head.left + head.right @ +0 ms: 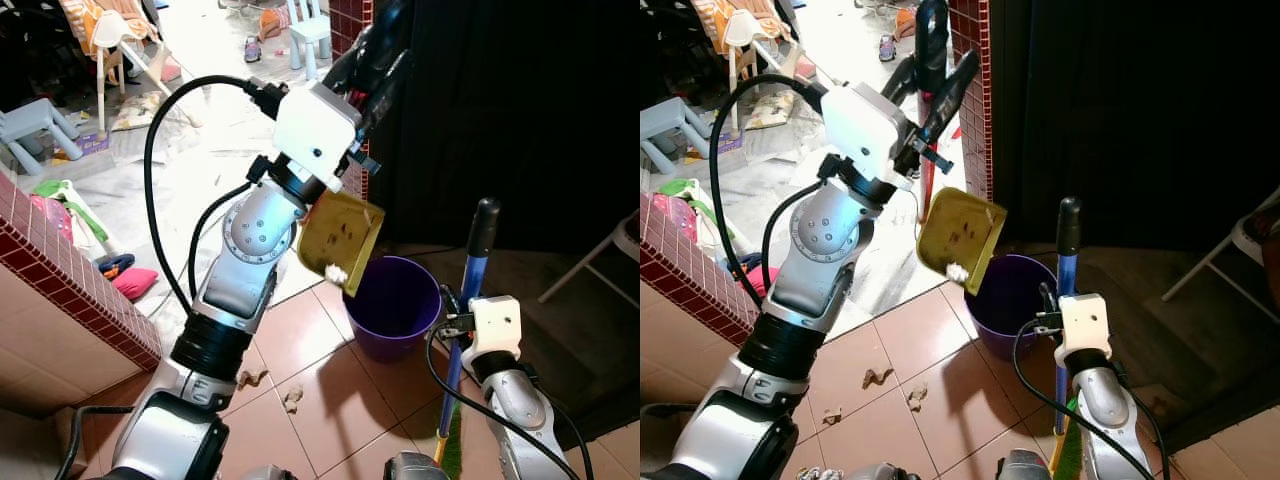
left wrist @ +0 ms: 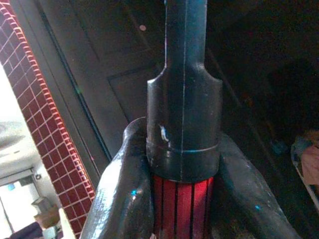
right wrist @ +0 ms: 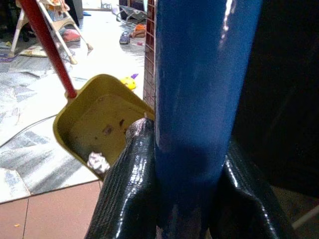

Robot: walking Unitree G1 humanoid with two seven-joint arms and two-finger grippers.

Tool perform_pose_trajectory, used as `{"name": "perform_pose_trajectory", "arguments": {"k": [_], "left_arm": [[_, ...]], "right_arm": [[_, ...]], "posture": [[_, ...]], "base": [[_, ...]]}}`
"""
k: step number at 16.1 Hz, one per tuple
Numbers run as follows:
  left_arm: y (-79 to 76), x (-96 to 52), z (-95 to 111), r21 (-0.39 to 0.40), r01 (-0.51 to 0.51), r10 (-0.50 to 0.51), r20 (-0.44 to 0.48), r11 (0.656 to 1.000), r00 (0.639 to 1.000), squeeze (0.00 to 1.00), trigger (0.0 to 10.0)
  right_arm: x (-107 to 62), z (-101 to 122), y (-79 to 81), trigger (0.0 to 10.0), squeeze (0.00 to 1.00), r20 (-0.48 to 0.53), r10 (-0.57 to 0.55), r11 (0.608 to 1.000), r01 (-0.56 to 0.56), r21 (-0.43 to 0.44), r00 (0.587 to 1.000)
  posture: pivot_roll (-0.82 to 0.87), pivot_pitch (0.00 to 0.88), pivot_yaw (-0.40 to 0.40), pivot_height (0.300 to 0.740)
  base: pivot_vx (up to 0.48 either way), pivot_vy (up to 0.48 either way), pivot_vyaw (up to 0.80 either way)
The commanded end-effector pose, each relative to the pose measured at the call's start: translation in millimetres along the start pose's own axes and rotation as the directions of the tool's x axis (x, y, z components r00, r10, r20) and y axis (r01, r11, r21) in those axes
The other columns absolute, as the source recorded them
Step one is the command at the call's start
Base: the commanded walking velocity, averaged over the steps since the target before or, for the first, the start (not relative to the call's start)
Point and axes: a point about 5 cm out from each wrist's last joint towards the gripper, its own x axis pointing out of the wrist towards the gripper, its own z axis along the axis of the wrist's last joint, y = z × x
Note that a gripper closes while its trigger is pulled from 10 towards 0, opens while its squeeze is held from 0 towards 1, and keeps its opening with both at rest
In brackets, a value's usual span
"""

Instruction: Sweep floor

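Taking the purple bucket [image 1: 392, 306] as landmark: nearest the robot, on the terracotta tile floor [image 1: 330, 400], small crumpled scraps of litter [image 1: 292, 399] lie on the near left side of the bucket, scattered apart from each other. To the bucket's near right, the right gripper [image 3: 187, 164] has its jaws clamped on the smooth, round blue broom handle [image 1: 465, 310], which stands nearly upright just beside the bucket's rim; green bristles [image 1: 453, 452] show at its foot.

The bucket itself is round, glossy plastic, standing open on the tiles.

Directly above its left rim hangs the yellow dustpan [image 1: 340, 240], a shallow scoop of scuffed, stained plastic tilted mouth-down toward the bucket, with a white crumpled wad [image 1: 334, 271] at its lower lip. Its thin red handle [image 1: 928, 190] rises to the left gripper [image 2: 182, 199], whose jaws are closed on the ribbed red shaft just under a black end cap.

Behind the bucket a red-tiled pillar [image 1: 973, 100] edges a dark doorway. Farther left of it, open pale marble floor [image 1: 200, 150] runs back to a small chair [image 1: 310, 30] and scattered toys.
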Motion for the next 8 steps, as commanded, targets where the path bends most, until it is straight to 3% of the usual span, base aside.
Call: {"name": "perform_pose_trajectory", "arguments": {"k": [1, 4, 7, 8], "left_arm": [[10.4, 5.4, 15, 0.055, -0.024, 0.02, 0.078, 0.998, 0.997, 0.0, 10.0], [14.9, 4.7, 17, 0.11, -0.028, 0.018, 0.093, 0.994, 0.995, 0.0, 10.0], [23.4, 4.2, 10, 0.047, -0.106, 0.104, 0.047, 0.993, 0.993, 0.0, 10.0], [21.6, 3.9, 15, 0.133, -0.088, 0.077, 0.088, 0.987, 0.993, 0.0, 10.0]], "right_arm": [[4.5, 6, 2.4, 10.0, 0.0, 0.036, 0.011, 1.0, -0.011, -0.005, 0.999], [5.5, 5, 1.8, 10.0, 0.0, 0.036, 0.013, 1.0, -0.013, -0.007, 0.999], [6.6, 6, 2.5, 10.0, 0.0, 0.039, 0.018, 1.0, -0.017, -0.008, 0.999], [7.4, 6, 1.8, 10.0, 0.0, 0.039, 0.016, 1.0, -0.015, -0.008, 0.999]], "posture": [[-0.16, 0.0, 0.135, 0.74], [-0.16, 0.0, 0.133, 0.74], [-0.16, 0.0, 0.132, 0.74], [-0.15, 0.0, 0.124, 0.74]], "base": [[0.0, 0.0, 0.0], [0.0, 0.0, 0.0], [0.0, 0.0, 0.0], [0.0, 0.0, 0.0]]}}
